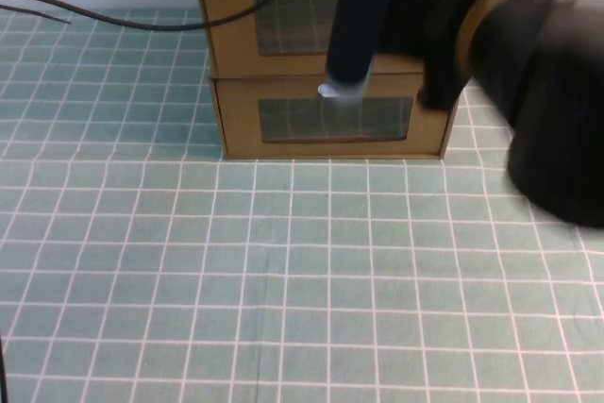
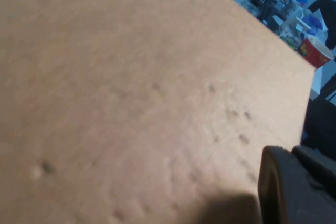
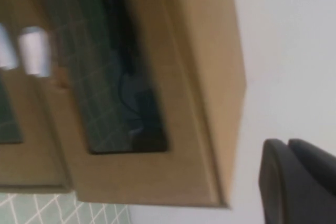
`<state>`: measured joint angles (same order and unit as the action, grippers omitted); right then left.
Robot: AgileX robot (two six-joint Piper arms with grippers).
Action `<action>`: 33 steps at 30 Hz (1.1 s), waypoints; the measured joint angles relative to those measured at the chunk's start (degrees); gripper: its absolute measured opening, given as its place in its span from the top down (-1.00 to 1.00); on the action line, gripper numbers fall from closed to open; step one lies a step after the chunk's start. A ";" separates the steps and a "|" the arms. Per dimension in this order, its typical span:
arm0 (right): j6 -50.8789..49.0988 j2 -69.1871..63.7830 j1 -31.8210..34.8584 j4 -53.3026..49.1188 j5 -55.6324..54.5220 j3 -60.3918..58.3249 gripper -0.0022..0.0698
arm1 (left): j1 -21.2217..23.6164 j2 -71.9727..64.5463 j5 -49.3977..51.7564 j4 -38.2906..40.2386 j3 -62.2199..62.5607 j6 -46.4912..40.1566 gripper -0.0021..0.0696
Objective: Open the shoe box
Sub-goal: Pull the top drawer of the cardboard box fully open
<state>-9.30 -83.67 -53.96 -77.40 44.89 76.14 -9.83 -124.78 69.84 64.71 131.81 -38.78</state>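
**Operator:** Where is the shoe box?

**Spotter:** You have two of them, stacked at the far middle of the green checked tablecloth (image 1: 283, 280). The upper shoe box (image 1: 236, 25) sits squarely on the lower shoe box (image 1: 241, 129). Both are brown cardboard with a dark window in the front face. A dark bar (image 1: 363, 16) comes down across the upper front, and its pale tip (image 1: 338, 92) lies at the seam where the two boxes meet. I cannot tell you which arm it belongs to.

**Operator:** And my grippers?

**Spotter:** Your right gripper (image 3: 287, 153) is pinched fully together and holds nothing. It hangs beside the right-hand end of the stack, level with the upper box's side wall. I cannot tell you whether it touches. From above, your right arm (image 1: 528, 73) is a big black blur over that corner. Your left gripper (image 2: 294, 182) sits close to a plain cardboard face (image 2: 131, 93) that fills most of its wrist view. Wide or narrow, I cannot tell you, and I cannot pick it out in the high view.

**Operator:** Anything else around?

**Spotter:** A black cable (image 1: 142, 24) runs across the cloth on the left, then climbs over the front of the upper box. Past the cardboard edge in your left wrist view there is a red cup (image 2: 315, 51) among blurred clutter.
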 joint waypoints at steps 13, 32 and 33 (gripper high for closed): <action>-26.20 -15.62 -2.03 -16.37 0.72 -11.28 0.93 | 0.32 -1.27 0.29 -0.34 -0.11 2.49 0.96; -32.89 -23.99 2.99 -16.85 1.47 -1.90 0.54 | -3.59 -2.34 0.44 -13.53 9.77 5.23 0.96; -32.89 -23.99 3.11 -16.85 1.35 -1.90 0.54 | -4.21 -2.57 0.12 -14.23 10.18 4.72 0.96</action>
<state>-42.19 -107.66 -50.85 -94.25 46.23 74.24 -14.05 -127.36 69.96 50.48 142.00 -34.06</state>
